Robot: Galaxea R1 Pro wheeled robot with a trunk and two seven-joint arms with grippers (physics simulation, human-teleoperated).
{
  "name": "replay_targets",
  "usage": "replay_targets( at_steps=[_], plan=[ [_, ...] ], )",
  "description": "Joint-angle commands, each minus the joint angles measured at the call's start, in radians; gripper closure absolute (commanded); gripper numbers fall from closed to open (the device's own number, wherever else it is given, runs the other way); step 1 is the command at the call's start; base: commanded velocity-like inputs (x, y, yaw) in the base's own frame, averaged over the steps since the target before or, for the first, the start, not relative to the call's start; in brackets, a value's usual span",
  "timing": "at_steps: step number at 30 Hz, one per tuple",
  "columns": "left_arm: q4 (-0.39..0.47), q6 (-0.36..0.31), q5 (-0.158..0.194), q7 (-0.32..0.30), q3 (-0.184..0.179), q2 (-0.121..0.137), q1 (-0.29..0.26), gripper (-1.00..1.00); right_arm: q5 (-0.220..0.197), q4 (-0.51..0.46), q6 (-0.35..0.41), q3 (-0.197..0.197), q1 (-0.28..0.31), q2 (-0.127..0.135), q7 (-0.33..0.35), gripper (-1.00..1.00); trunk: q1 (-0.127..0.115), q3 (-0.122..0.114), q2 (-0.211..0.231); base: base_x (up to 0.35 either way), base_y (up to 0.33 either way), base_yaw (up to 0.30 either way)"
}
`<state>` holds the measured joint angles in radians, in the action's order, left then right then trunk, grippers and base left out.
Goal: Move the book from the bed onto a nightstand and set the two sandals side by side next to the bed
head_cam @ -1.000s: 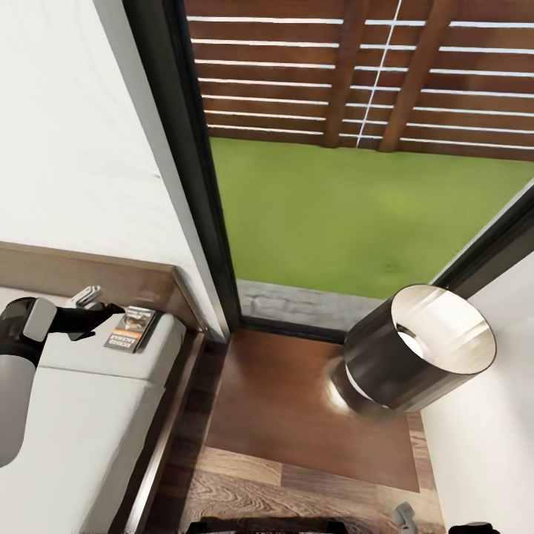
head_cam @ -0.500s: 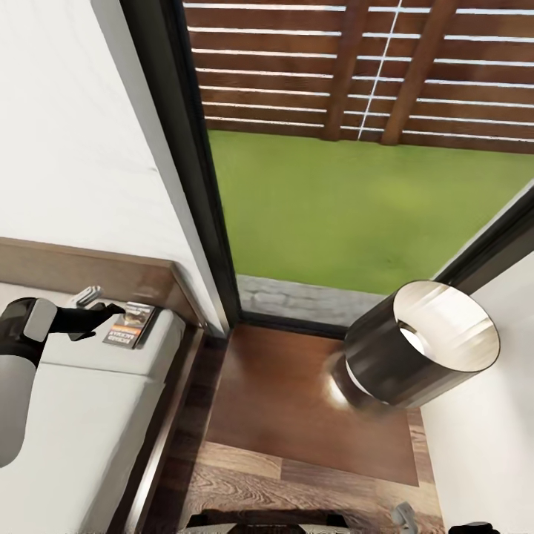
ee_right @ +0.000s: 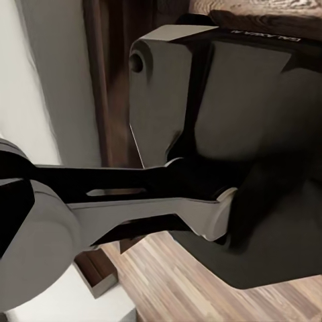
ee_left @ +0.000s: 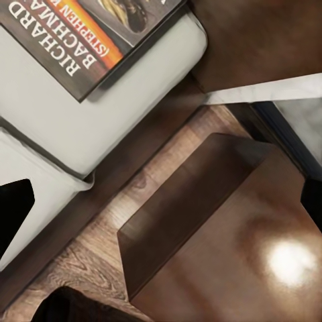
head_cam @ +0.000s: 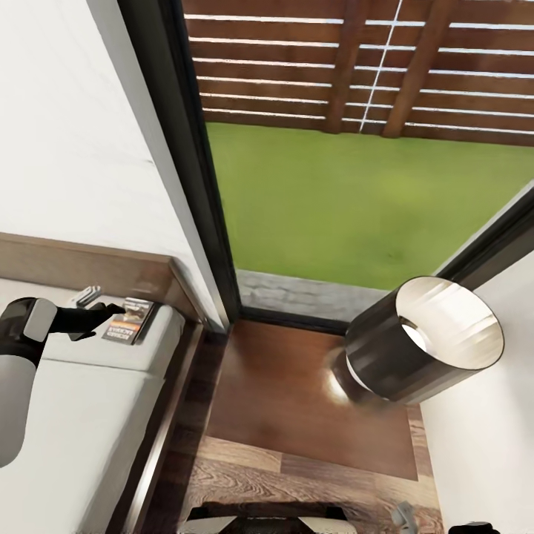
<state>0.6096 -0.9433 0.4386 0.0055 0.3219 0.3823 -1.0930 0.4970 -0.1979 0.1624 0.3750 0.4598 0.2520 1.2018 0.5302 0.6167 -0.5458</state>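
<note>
Book [ee_left: 94,37] cover showing white lettering "RICHARD BACHMAN", with "(STEPHEN" reading beside it on orange band; rest cropped.

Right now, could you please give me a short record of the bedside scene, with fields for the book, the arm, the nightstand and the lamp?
book: lies flat on the mattress corner nearest the headboard, cover up, lettering "RICHARD" legible from the left wrist view
left gripper: in the air clear of the book, fingers spread; no contact
bed: off-white mattress, dark wooden frame
nightstand: beside the bed, under the window; glossy brown top
lamp: dark cylindrical shade standing on the nightstand's right part
sandals: not placed in this record
</note>
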Motion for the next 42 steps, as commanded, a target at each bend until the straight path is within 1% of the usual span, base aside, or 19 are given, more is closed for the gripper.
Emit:
replay_targets(
  at_steps=[1,36,42],
  plan=[
    [0.001,-0.005,0.002,0.001,0.003,0.000,-0.001,-1.00,0.006,-0.001,0.011,0.009,0.000,0.000,0.005,-1.00,0.000,0.003,-0.001,0.000,0.000,0.000],
    [0.001,-0.006,0.000,0.001,0.003,0.000,-0.001,-1.00,0.010,0.000,0.010,0.009,0.000,0.000,0.004,-1.00,0.000,0.057,-0.001,0.000,0.000,0.000],
    [0.000,-0.006,0.001,0.001,0.003,0.000,-0.001,-1.00,0.011,0.000,0.009,0.009,0.000,0.001,0.013,-1.00,0.000,0.067,-0.001,0.000,0.000,0.000]
  ],
)
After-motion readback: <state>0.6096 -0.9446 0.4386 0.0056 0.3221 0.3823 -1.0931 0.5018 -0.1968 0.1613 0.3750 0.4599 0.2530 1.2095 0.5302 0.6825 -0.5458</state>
